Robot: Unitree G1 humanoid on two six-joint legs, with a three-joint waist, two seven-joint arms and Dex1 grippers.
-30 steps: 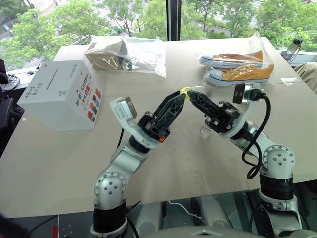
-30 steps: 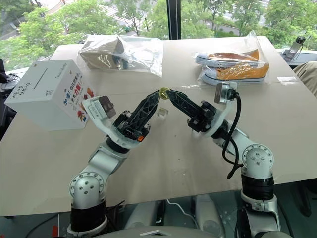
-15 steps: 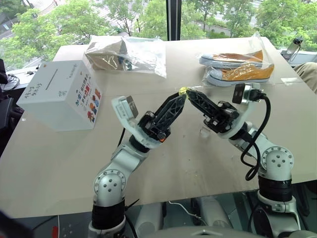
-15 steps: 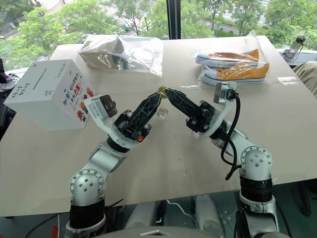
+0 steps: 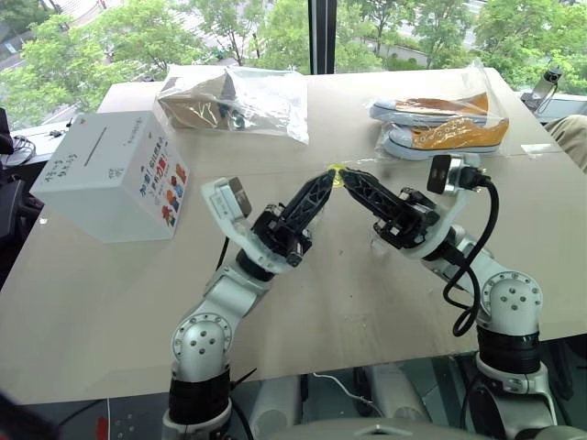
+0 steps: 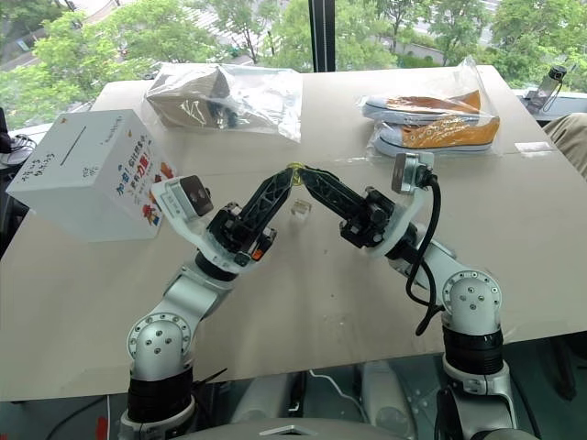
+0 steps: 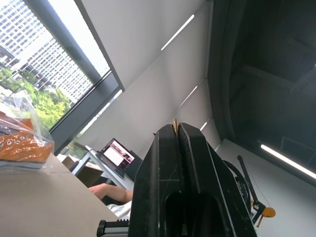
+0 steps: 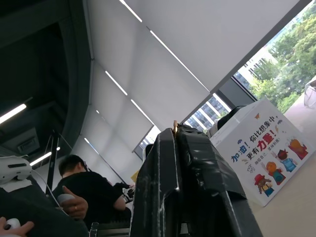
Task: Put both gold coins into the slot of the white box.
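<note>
A gold coin (image 5: 336, 170) hangs above the middle of the table, where my two grippers meet tip to tip. My left gripper (image 5: 327, 177) slants up from the left and is shut on the coin; the coin's thin edge (image 7: 175, 122) pokes out between its fingertips. From the right, my right gripper (image 5: 348, 175) reaches the same coin. Its fingers lie close together, and the coin's edge (image 8: 175, 125) sits at their tips. The white box (image 5: 110, 174) stands at the table's left, tilted, with its dark slot (image 5: 95, 147) on the top face.
A clear bag of orange shoes (image 5: 440, 124) lies at the back right, and another clear bag (image 5: 234, 101) at the back middle. Under the grippers, a small clear cube (image 6: 299, 209) rests on the table. A seated person (image 8: 89, 192) shows in the right wrist view.
My left gripper's fingers have closed on the coin at the right gripper's tips. Both hands have kept their place.
</note>
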